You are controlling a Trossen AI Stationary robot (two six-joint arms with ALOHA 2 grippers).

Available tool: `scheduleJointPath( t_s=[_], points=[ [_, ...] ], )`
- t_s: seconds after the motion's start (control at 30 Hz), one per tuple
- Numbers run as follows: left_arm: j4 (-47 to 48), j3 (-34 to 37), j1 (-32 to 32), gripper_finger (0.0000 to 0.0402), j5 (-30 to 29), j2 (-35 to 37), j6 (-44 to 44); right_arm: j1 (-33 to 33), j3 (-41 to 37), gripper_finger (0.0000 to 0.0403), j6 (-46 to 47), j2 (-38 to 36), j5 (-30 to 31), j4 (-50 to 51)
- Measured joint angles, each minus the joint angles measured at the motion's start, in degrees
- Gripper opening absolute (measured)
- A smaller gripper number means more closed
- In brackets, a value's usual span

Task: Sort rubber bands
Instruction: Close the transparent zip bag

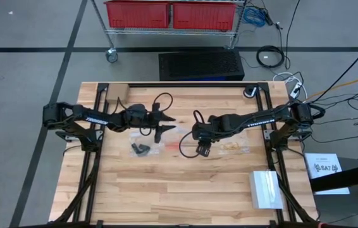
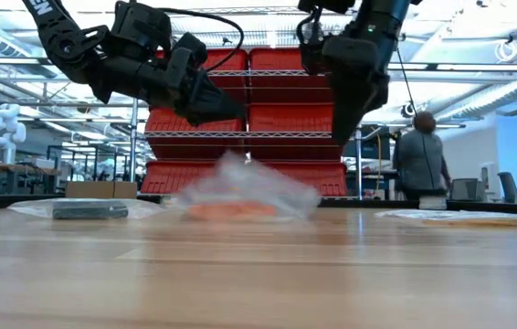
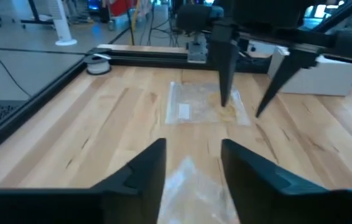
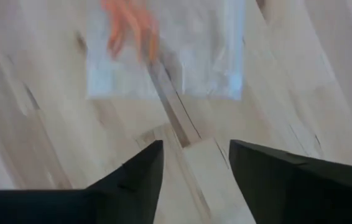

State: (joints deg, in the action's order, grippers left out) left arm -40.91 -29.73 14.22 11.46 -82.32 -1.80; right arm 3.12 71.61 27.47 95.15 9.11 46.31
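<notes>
Orange bands [image 4: 129, 28] seen bagged [image 4: 182, 56]; black [image 1: 141, 149] and tan [image 1: 233, 147] piles apart. Both grippers [image 3: 191, 165] [image 4: 194, 168] spread wide, nothing held.

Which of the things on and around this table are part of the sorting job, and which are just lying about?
Part of the job:
- orange rubber bands in a clear bag
- black rubber bands
- yellow-tan rubber bands
- left hand and right hand, both open above the table

Just lying about:
- white box
- red bins
- tape roll
- person in the background
</notes>
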Motion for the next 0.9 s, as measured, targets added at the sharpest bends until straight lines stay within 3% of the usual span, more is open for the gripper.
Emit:
scheduleJointPath(
  t_s=[0.1, 0.2, 0.4, 0.63, 0.9],
  points=[
    [0.0, -0.2, 0.2, 0.0189, 0.0, 0.2, 0.0, 0.0, -1.2, 0.0177, 2.0, 0.4, 0.2, -5.6],
    [2.1, -0.2, 0.8, 0.0189, 0.0, 1.6, 0.0, 0.0, -5.3, 0.0148, 3.1, 2.1, 0.2, -14.8],
    [14.3, -0.2, 1.1, 0.0137, -0.1, 6.3, -0.3, -0.2, -10.7, 0.0021, 6.1, 8.9, 1.5, -30.7],
    [23.5, -0.2, 0.6, 0.0054, -0.1, 7.2, -0.4, -0.5, -9.6, 0.0008, 4.9, 15.1, 2.5, -31.7],
    [31.6, -0.2, -0.3, 0.0005, -1.0, 7.2, -2.2, -1.6, -10.1, 0.0001, -7.0, 10.7, 4.3, -19.8]
  ],
)
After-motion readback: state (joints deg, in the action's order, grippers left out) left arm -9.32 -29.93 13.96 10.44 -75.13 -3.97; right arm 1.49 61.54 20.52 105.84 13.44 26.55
